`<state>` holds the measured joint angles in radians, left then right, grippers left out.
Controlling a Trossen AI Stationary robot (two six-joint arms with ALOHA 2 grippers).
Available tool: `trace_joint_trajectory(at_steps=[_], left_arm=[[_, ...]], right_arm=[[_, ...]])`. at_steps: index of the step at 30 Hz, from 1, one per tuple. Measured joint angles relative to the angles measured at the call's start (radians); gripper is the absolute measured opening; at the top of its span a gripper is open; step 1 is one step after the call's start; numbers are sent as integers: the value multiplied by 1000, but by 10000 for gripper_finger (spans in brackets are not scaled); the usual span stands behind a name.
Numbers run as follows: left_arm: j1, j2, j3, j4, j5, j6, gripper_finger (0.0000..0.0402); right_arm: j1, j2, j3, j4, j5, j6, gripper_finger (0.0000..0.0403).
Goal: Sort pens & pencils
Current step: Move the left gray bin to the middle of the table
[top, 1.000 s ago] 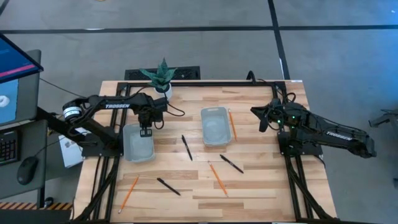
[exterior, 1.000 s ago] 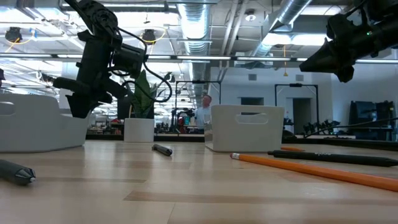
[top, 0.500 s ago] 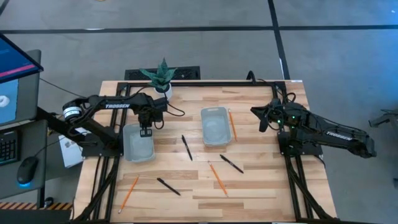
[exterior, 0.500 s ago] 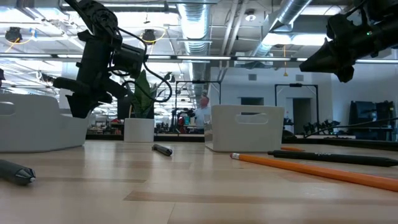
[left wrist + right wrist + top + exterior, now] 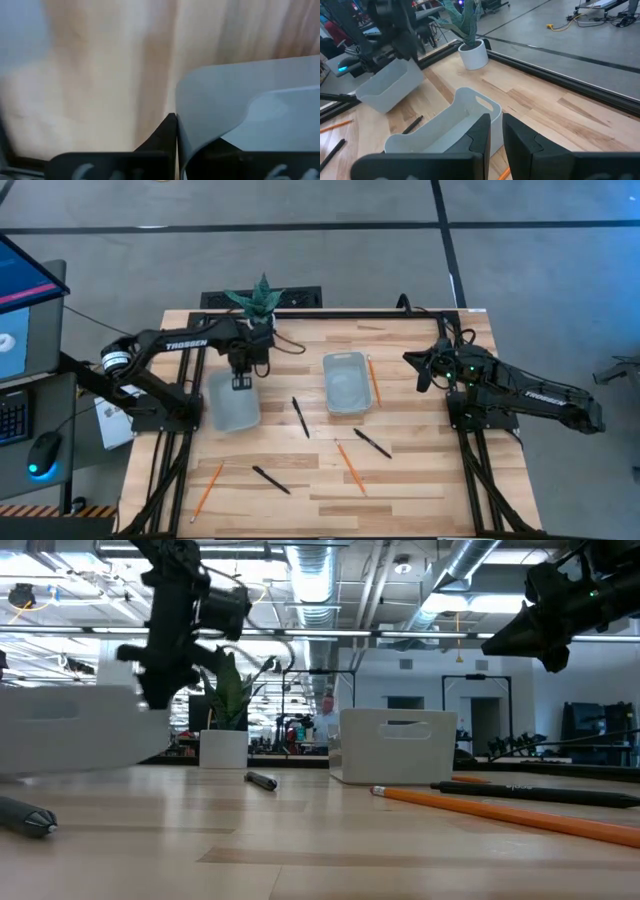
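Three black pens (image 5: pixel 300 417) (image 5: pixel 372 443) (image 5: pixel 271 480) and three orange pencils (image 5: pixel 373 380) (image 5: pixel 350 468) (image 5: pixel 207 490) lie flat on the wooden table. My left gripper (image 5: pixel 241 383) is shut on the left translucent bin (image 5: pixel 232 402), which also shows in the low view (image 5: pixel 70 730) and the right wrist view (image 5: pixel 390 85). A second bin (image 5: pixel 345 383) stands on its base mid-table. My right gripper (image 5: pixel 420 370) hovers at the right, empty, its fingers almost together, higher than the second bin (image 5: pixel 445 127) and to the right of it. My left gripper holds the left bin by the rim of its far end wall (image 5: pixel 181 120). One finger (image 5: pixel 167 132) is outside the wall and the other is inside. The fingers come from above, pointing down. The bin hangs tilted below them, its far end raised off the table.
A potted plant (image 5: pixel 260 302) stands at the table's far edge, just beyond my left gripper. A monitor, keyboard and mouse (image 5: pixel 40 452) sit off the table's left side. Bare wood lies along the near edge and at the right.
My left gripper has risen and gone toward the table's right and a little toward its far edge, still shut on the bin. The bin has moved right with it, its far end lifted and the bin now tilted. My right arm has kept still.
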<state>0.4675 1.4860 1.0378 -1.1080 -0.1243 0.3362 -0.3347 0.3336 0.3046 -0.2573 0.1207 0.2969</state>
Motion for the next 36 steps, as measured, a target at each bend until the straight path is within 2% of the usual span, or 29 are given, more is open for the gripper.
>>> trace_joint_trajectory(at_steps=[8,13,22,36], left_arm=[[0,0,160,27,-145,35,0],[0,29,202,91,-166,65,0],[-2,245,325,127,-257,97,0],[-57,524,653,55,-238,91,0]], right_arm=[[0,0,0,0,0,0,71],[0,0,0,0,0,0,71],[0,0,0,0,0,1,71],[0,0,0,-3,0,10,71]])
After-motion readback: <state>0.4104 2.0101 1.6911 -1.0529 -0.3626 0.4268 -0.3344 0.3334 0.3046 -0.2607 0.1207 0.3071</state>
